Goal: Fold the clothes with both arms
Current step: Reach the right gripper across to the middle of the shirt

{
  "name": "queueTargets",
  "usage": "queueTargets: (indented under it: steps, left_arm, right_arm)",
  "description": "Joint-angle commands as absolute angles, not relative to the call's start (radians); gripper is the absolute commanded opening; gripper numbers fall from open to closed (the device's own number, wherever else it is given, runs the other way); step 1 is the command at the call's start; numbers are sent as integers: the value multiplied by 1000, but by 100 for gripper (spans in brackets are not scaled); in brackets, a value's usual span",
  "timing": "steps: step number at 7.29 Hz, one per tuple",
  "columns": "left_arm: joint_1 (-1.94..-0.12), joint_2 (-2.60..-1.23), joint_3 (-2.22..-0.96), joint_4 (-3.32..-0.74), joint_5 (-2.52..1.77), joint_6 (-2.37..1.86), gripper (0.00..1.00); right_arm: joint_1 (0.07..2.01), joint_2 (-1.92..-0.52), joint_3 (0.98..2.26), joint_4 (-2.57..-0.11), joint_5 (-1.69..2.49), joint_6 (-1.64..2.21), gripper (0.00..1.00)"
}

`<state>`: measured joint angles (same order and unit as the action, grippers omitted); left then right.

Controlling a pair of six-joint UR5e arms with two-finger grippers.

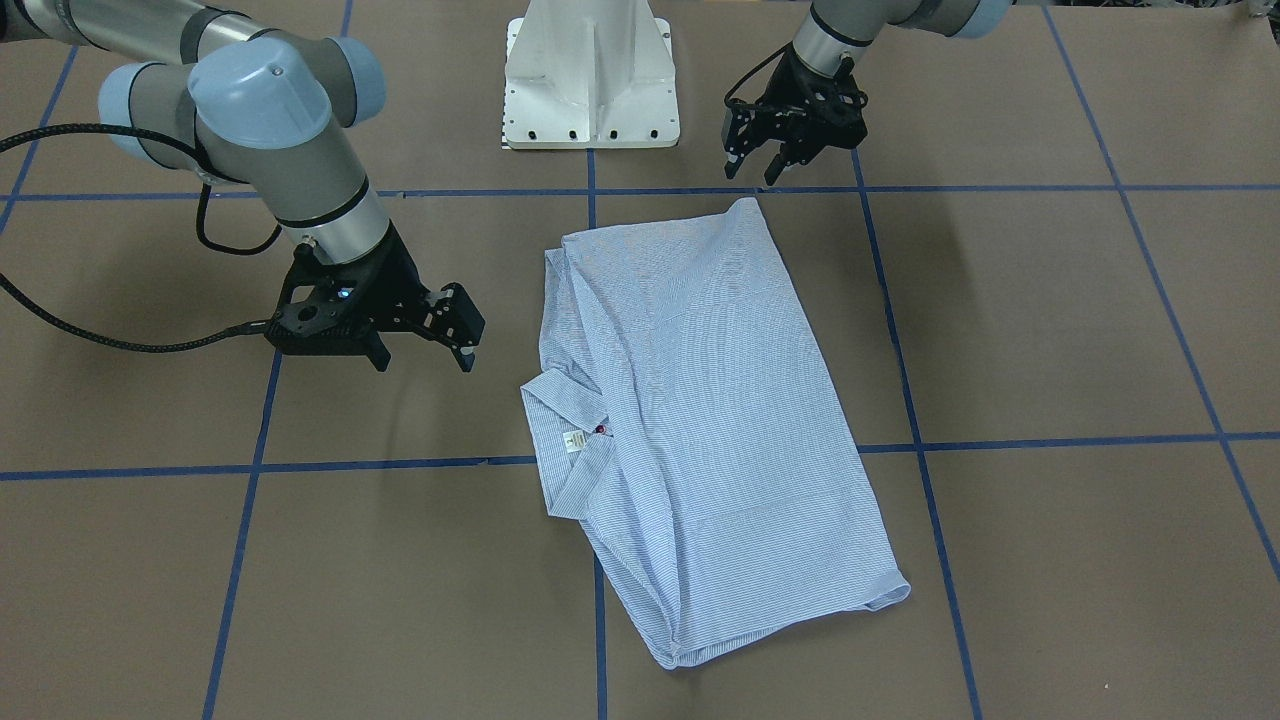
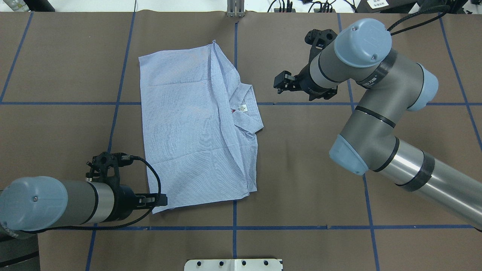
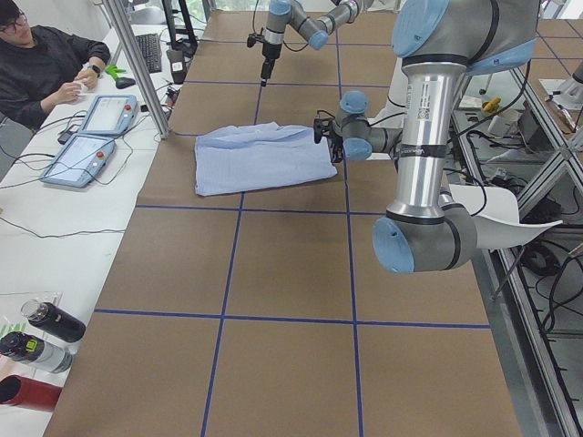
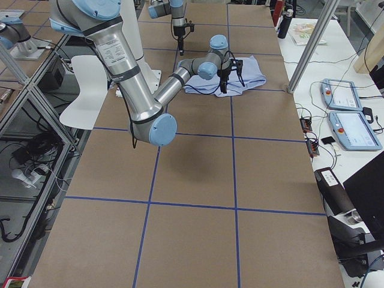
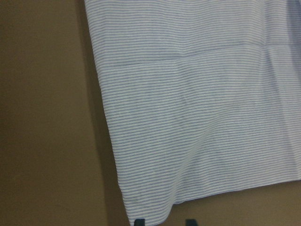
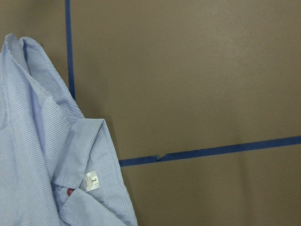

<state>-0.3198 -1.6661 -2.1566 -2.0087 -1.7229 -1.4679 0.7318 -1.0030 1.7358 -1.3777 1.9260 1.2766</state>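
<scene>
Folded pinstriped shirt lies rectangular on the matte brown bench, between the right gripper, fingers wide and empty, and the left gripper, likewise spread. Left wrist view: the shirt's soft corner lies just ahead of its fingers.

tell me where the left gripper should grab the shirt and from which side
Judging by its pose, take the shirt by the corner nearest the robot's base, on its left. The cloth lies flat, so a top-down pinch on that free edge looks best, coming from the base side, where the open left gripper hangs.
</scene>
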Motion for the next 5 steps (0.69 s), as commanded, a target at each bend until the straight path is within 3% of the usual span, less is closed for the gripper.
queueTargets:
  steps: [1, 3, 5]
  left_arm:
    - [-385, -1683, -2177, -2008, -1787, -1466, 100]
    - [-419, -1675, -2175, -2006, -1798, -1444, 100]
    - [-507, -1629, -2175, -2006, -1879, -1312, 100]
  right_arm:
    - [709, -901, 1651, -1384, 1896, 1279, 100]
    - [707, -727, 1444, -1397, 1881, 1262, 100]
    - [687, -605, 1315, -1454, 1821, 1200, 100]
